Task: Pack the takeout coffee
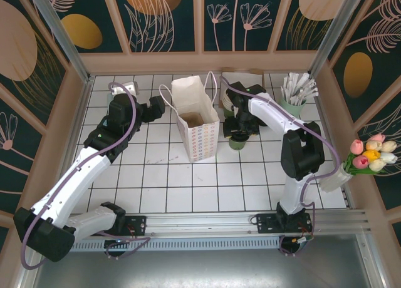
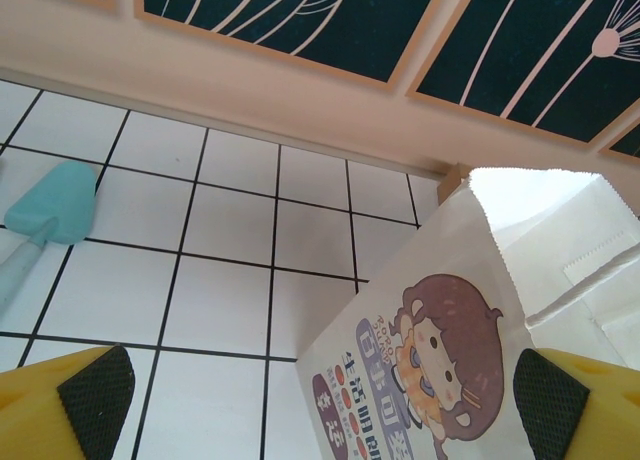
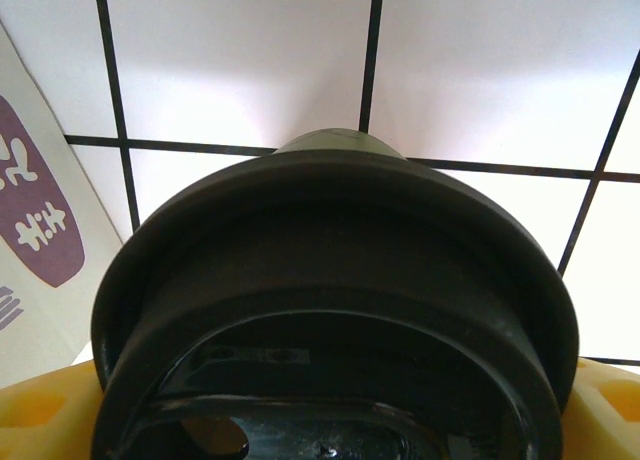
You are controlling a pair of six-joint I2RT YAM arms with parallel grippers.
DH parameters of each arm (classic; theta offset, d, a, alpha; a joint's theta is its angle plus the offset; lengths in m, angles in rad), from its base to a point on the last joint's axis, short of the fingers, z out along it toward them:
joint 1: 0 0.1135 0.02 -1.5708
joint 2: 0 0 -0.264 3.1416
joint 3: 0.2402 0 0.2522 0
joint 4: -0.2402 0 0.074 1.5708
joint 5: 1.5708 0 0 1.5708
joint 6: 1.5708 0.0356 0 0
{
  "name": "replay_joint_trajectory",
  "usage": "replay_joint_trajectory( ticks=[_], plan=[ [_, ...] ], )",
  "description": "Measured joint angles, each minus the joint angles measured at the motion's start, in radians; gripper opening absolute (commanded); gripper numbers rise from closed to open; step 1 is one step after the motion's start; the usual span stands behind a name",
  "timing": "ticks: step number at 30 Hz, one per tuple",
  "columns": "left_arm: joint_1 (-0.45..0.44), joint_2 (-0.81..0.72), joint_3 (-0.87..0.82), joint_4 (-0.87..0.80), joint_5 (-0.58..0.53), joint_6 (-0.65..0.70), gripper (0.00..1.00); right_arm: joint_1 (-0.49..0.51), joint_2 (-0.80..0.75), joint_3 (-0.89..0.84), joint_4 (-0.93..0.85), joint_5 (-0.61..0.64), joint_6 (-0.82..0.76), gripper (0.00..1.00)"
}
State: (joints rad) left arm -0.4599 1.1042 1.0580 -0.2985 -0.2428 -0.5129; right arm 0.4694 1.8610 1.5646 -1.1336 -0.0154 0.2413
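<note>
Nearest the right wrist camera sits the round black plastic lid (image 3: pixel 330 310) of the takeout coffee (image 1: pixel 238 141), a small green paper cup. It stands upright on the white tiled table (image 1: pixel 188 188), toward the far edge and right of centre. It is just beside the right side of the tall white paper bag (image 1: pixel 198 130).

Right gripper (image 1: pixel 240 129): positioned over the cup from above. Its yellow fingers (image 3: pixel 40 412) flank the lid on both sides. Contact between pads and cup cannot be told, so grip is unconfirmed.

White paper bag: upright, mouth open, near the middle of the far edge. A cartoon print faces the left wrist camera.

Left gripper (image 2: pixel 320 400): jaws spread wide, holding nothing, near the left side of the bag. Black pads (image 2: pixel 95 395) show at both lower corners of the left wrist view, with the bag's left corner between them.

Other items: a pale teal plastic scoop (image 2: pixel 50 205) lies on the tiles toward the far left corner. A green holder of white sachets (image 1: pixel 294 92) stands near the far right corner. A bunch of tulips (image 1: pixel 372 154) stands at the right edge.
</note>
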Motion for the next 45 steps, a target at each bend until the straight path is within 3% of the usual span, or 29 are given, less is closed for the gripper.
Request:
replay_joint_trajectory(
  ticks=[14,29,37,45],
  plan=[
    [0.0,0.003,0.007,-0.017,-0.05,-0.009,0.99,-0.003,-0.035,-0.002,-0.002,0.001,-0.004,0.67],
    [0.003,0.214,0.252,-0.042,-0.147,-0.015,0.99,-0.017,-0.234,-0.021,-0.061,0.019,-0.003,0.65],
    [0.081,0.332,0.407,-0.041,0.017,0.029,0.99,-0.017,-0.272,0.061,-0.124,0.011,-0.011,0.64],
    [0.09,0.459,0.532,-0.063,0.109,0.084,0.99,-0.008,-0.336,0.143,-0.164,0.0,-0.006,0.64]
  ],
)
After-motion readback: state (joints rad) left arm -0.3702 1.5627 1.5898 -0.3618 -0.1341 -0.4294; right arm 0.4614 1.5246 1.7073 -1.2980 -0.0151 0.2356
